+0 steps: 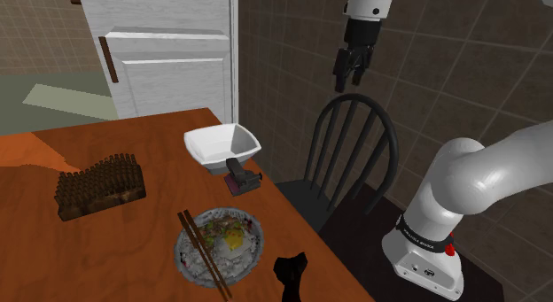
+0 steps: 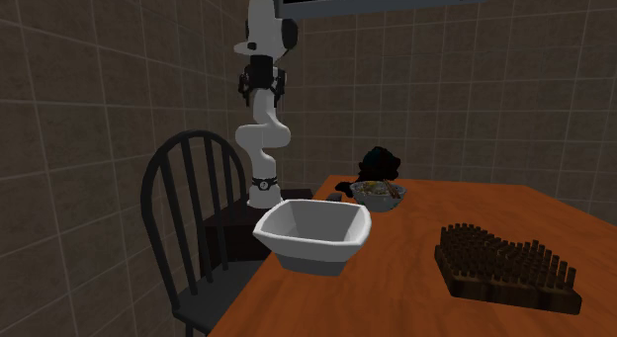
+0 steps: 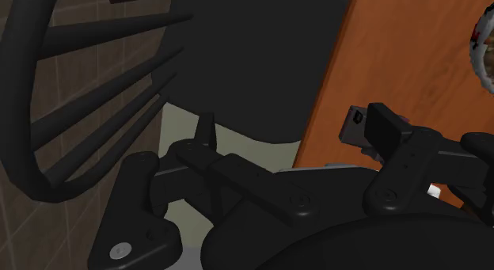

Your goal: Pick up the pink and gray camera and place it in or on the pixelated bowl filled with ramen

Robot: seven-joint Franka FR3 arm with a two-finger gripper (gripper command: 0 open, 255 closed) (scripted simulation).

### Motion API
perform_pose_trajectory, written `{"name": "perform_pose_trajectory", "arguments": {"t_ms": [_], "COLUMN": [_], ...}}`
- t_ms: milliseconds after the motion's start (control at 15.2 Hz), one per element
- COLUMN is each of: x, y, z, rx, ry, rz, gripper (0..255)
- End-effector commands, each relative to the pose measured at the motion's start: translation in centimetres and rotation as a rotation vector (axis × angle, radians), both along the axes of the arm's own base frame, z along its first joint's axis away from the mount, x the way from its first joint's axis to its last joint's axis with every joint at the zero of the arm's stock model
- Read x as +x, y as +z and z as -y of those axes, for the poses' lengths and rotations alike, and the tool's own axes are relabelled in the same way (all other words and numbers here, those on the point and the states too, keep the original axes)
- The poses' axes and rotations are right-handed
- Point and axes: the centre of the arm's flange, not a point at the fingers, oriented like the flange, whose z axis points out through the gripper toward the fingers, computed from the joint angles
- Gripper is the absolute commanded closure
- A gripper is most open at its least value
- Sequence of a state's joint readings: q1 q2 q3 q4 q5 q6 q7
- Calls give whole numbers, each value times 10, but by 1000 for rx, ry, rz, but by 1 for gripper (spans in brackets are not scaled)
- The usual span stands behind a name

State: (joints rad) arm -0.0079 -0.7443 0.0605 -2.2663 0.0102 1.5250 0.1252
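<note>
Noodles (image 1: pixel 229 235) in speckled bowl (image 1: pixel 182 257), chopsticks (image 1: pixel 204 254) across rim

wood-grain table (image 1: pixel 53 247) — smooth white bowl (image 1: pixel 209 150), matt black chair (image 1: pixel 306 196).

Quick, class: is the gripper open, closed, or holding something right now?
Gripper: open, holding nothing.
</note>
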Motion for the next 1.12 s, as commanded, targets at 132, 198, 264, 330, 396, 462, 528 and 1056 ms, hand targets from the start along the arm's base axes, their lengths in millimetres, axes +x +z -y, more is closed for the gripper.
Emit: {"name": "perform_pose_trajectory", "arguments": {"t_ms": [132, 198, 264, 330, 396, 462, 528, 1056], "x": [12, 18, 24, 31, 37, 44, 50, 107], "y": [-16, -23, -31, -39, -47, -55, -63, -129], "z": [-19, -28, -37, -47, -56, -64, -73, -140], "rx": [-9, -13, -18, -22, -26, -31, -35, -71], "ry": [-20, -30, -41, -51, -61, -71, -81, -163], "rz": [2, 3, 4, 5, 5, 6, 7, 14], "gripper": [0, 0, 0, 0, 0, 0, 0, 0]}}
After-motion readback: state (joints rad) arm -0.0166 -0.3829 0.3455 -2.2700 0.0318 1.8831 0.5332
